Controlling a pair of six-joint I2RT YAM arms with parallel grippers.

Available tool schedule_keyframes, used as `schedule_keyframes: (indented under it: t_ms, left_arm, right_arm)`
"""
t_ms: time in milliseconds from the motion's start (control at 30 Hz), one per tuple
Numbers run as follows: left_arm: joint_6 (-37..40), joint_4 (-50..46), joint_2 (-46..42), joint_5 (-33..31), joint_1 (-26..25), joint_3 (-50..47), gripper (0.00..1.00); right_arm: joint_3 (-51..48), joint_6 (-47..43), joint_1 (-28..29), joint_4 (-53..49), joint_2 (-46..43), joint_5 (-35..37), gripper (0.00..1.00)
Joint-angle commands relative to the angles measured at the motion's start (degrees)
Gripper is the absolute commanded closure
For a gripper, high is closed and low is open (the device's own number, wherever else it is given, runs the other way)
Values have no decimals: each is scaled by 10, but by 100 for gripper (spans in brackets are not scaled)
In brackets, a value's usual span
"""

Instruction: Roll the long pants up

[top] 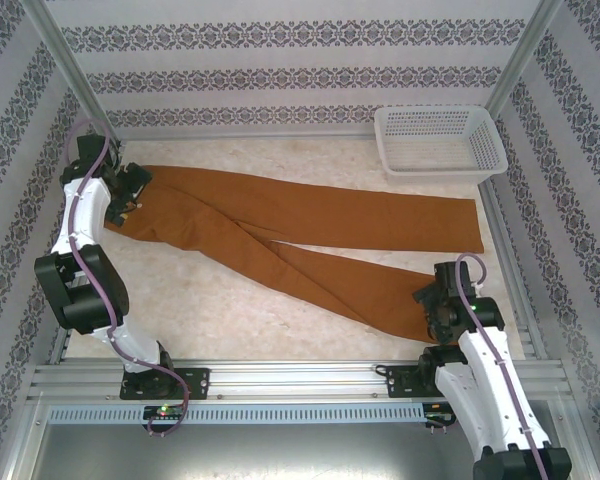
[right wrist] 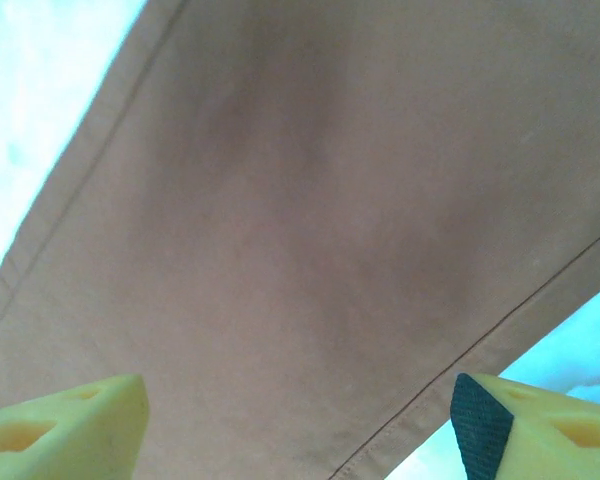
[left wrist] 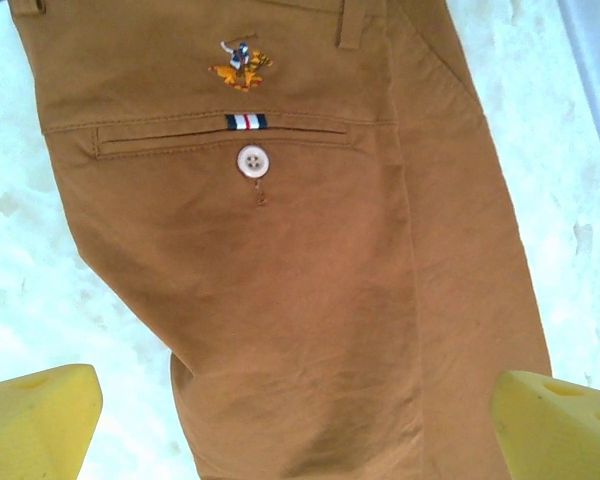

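Observation:
The long pants (top: 280, 225) lie flat on the table, rust-brown, waist at the left and both legs running right, crossing near the middle. My left gripper (top: 130, 192) hovers over the waist end, open. In the left wrist view its yellow fingertips (left wrist: 35, 420) stand far apart over the seat (left wrist: 310, 300), with the back pocket, white button (left wrist: 252, 161) and embroidered logo ahead. My right gripper (top: 432, 300) is over the near leg's hem end, open. In the right wrist view the leg cloth (right wrist: 310, 230) lies flat between its spread fingers (right wrist: 65, 425), a side seam at the lower right.
A white plastic basket (top: 485, 152) stands at the back right corner, just beyond the far leg's end. Patterned walls and metal frame rails (top: 280, 380) enclose the pale tabletop (top: 230, 310).

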Motion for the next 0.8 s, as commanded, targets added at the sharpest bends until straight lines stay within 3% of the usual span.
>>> schedule_keyframes:
  t_ms: [0,233,367,467,600,767]
  left_arm:
    - [13,7,-4,12,1,-4,0]
    - [13,7,-1,21,1,-11,0]
    - [11,8,-1,23,1,-15,0]
    - [9,13,0,24,1,-18,0]
    - [10,9,7,28,1,-14,0]
    - [13,8,5,23,1,-14,0]
  right_arm:
    - [-28,26,-2,-10,1,-66,20]
    - [-56,22,10,-16,-6,-98,29]
    - [-56,21,23,-30,0,-102,28]
    - [-58,21,32,-25,2,-93,37]
    - [-49,33,45,-33,15,-115,32]
    - [-15,58,97,-92,-14,-69,28]
